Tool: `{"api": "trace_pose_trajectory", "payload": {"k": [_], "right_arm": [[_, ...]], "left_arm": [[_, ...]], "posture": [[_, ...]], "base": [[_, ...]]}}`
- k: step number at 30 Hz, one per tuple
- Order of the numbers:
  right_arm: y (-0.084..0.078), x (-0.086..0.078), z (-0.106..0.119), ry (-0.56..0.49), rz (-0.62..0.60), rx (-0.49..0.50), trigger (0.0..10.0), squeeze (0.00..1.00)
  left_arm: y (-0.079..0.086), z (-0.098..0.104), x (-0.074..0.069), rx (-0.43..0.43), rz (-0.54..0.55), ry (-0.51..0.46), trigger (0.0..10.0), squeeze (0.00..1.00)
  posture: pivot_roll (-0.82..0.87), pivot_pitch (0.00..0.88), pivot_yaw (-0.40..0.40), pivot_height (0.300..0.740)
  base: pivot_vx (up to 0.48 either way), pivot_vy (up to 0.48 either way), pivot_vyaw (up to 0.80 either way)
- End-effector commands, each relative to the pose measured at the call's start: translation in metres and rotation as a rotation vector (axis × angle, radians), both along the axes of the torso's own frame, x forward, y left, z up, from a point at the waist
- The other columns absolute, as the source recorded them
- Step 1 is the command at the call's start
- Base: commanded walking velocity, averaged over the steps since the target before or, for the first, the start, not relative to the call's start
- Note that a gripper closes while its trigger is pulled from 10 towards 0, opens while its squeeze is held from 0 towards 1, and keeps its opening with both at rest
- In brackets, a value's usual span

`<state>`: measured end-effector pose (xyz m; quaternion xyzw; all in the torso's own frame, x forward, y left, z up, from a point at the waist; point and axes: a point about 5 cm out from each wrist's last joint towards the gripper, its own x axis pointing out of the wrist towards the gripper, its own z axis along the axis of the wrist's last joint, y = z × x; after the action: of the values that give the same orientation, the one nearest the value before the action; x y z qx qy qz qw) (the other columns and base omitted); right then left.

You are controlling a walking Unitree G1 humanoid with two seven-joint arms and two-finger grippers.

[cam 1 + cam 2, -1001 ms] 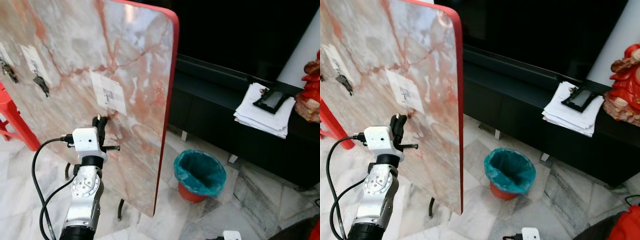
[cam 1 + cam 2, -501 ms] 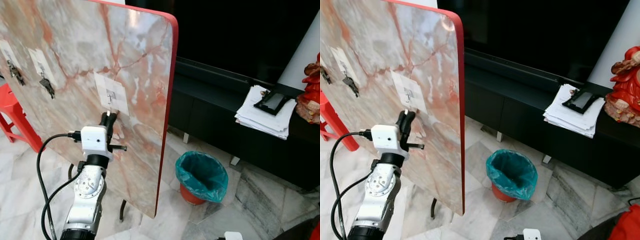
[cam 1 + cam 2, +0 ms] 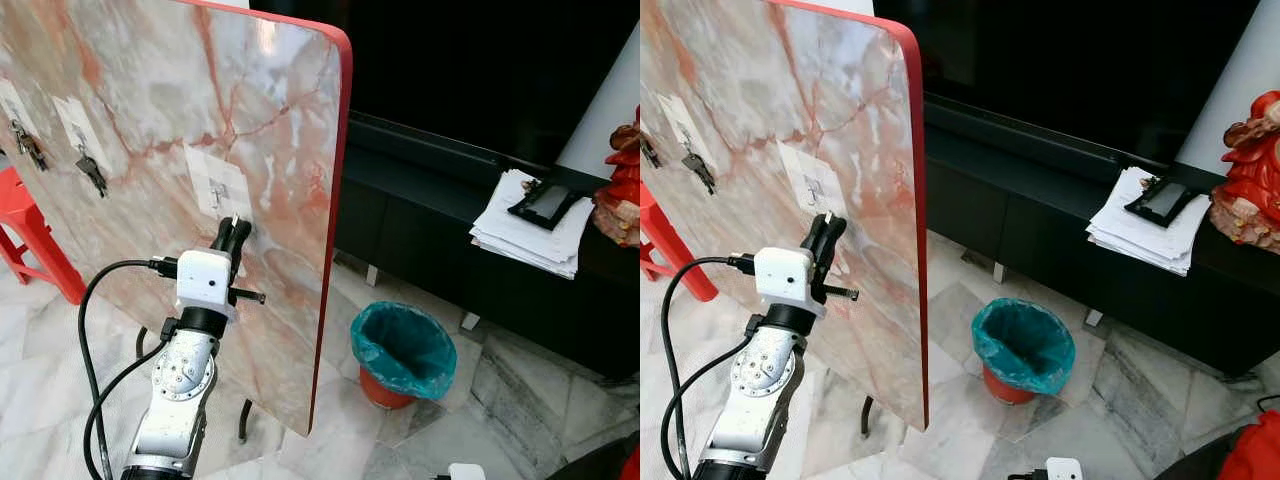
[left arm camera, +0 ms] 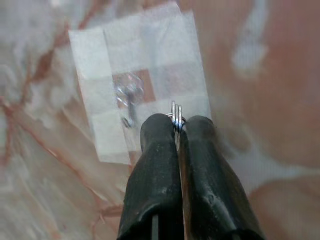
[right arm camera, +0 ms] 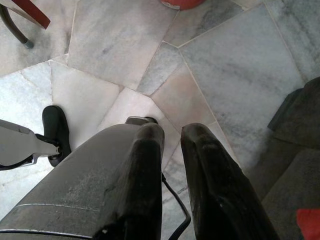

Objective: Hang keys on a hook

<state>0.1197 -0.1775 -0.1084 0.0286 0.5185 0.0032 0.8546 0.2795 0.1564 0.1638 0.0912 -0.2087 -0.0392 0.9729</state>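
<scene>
A marble-patterned board (image 3: pixel 150 90) with a red rim stands upright before me. On it is a white tape patch with a small metal hook (image 3: pixel 215 190), which is also the hook (image 4: pixel 127 95) in the left wrist view. My left gripper (image 3: pixel 232 228) is raised against the board just below and to the right of that hook. It is shut on a silver key ring (image 4: pixel 176 107) that pokes out past the fingertips (image 4: pixel 160 125). The keys themselves are hidden behind the fingers. My right gripper (image 5: pixel 171 131) hangs idle over the floor, slightly open and holding nothing.
Two other hooks further left on the board carry keys (image 3: pixel 90 172) (image 3: pixel 25 145). A red stool (image 3: pixel 25 240) stands at the left. Right of the board are a teal-lined bin (image 3: pixel 403 350) and a black cabinet (image 3: pixel 450 230) with papers (image 3: pixel 525 225) and a red figurine (image 3: pixel 622 190).
My left gripper has risen and moved right along the board, from well under the tape patch to just beneath the hook. The head view shifted slightly.
</scene>
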Motion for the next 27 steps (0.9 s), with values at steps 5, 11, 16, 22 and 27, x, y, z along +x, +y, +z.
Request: {"api": "trace_pose_trajectory", "payload": {"k": [5,11,16,22,27], "right_arm": [[0.000,-0.010,-0.003,0.032,-0.003,0.003,10.0,0.00],[0.000,-0.009,-0.003,0.032,-0.006,0.002,10.0,0.00],[0.000,-0.009,-0.003,0.031,-0.004,0.003,10.0,0.00],[0.000,-0.009,-0.003,0.032,-0.005,0.003,10.0,0.00],[0.000,-0.009,-0.003,0.033,-0.002,0.003,10.0,0.00]], "left_arm": [[0.008,0.008,0.000,-0.021,0.041,-0.027,10.0,0.00],[0.011,0.010,-0.001,-0.027,0.059,-0.032,10.0,0.00],[0.014,0.011,0.000,-0.036,0.076,-0.033,10.0,0.00],[0.015,0.012,0.000,-0.040,0.085,-0.034,10.0,0.00],[0.017,0.011,0.000,-0.046,0.093,-0.028,10.0,0.00]], "posture": [[-0.05,0.013,-0.041,0.740],[-0.05,0.020,-0.043,0.740],[-0.05,0.025,-0.044,0.740],[-0.05,0.026,-0.043,0.740],[-0.05,0.030,-0.045,0.740]], "base": [[0.000,0.000,0.00],[0.000,0.000,0.00],[0.000,0.000,0.00],[0.000,0.000,0.00],[0.000,0.000,0.00]]}}
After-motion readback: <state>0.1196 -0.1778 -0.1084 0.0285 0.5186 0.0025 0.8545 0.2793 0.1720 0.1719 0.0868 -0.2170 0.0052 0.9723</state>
